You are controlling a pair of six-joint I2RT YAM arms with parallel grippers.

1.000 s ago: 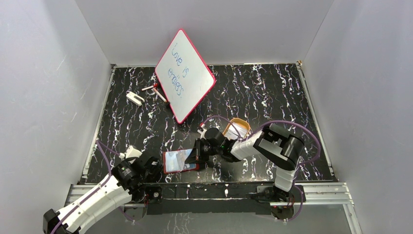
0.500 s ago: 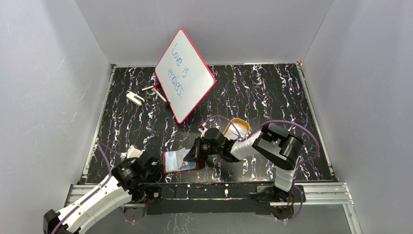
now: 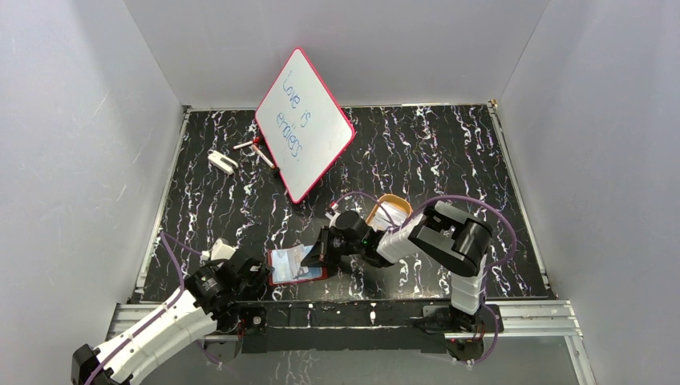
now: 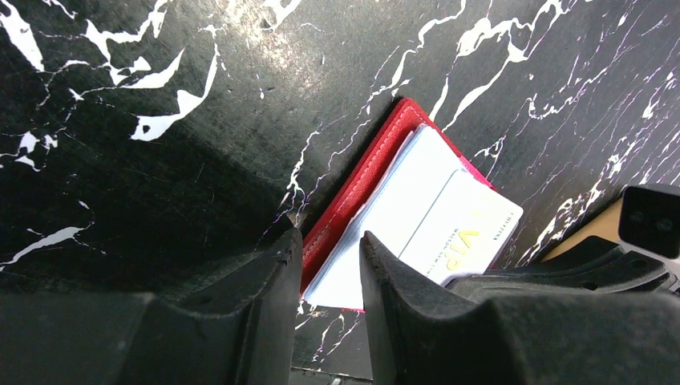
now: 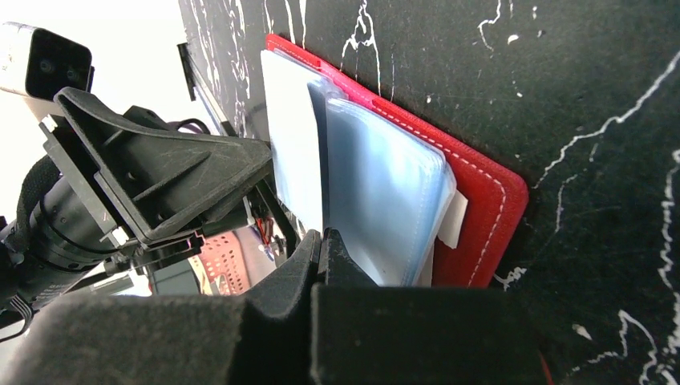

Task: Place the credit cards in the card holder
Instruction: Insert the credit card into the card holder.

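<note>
The dark red card holder (image 3: 298, 277) lies open near the table's front edge, its bluish clear sleeves (image 5: 385, 184) fanned up. My right gripper (image 5: 321, 241) is shut on the lower edge of a pale credit card (image 5: 293, 144), which stands against the sleeves. In the left wrist view the same card (image 4: 473, 233), printed "VIP", lies partway over the holder's white inner leaves. My left gripper (image 4: 330, 245) straddles the holder's near corner, its jaws still partly open around the red cover (image 4: 361, 184) and the sleeves. From above, the left gripper (image 3: 261, 273) is at the holder's left edge and the right gripper (image 3: 322, 250) at its right edge.
An orange-tan oval tray (image 3: 390, 210) sits just behind the right gripper. A red-framed whiteboard (image 3: 305, 124) leans at the back, with markers (image 3: 257, 148) and a small white object (image 3: 222, 160) to its left. The table's front rail (image 3: 361, 309) runs close below the holder.
The right arm's elbow has shifted slightly left, still gripping the card at the holder. The left jaws have narrowed a little on the holder's corner.
</note>
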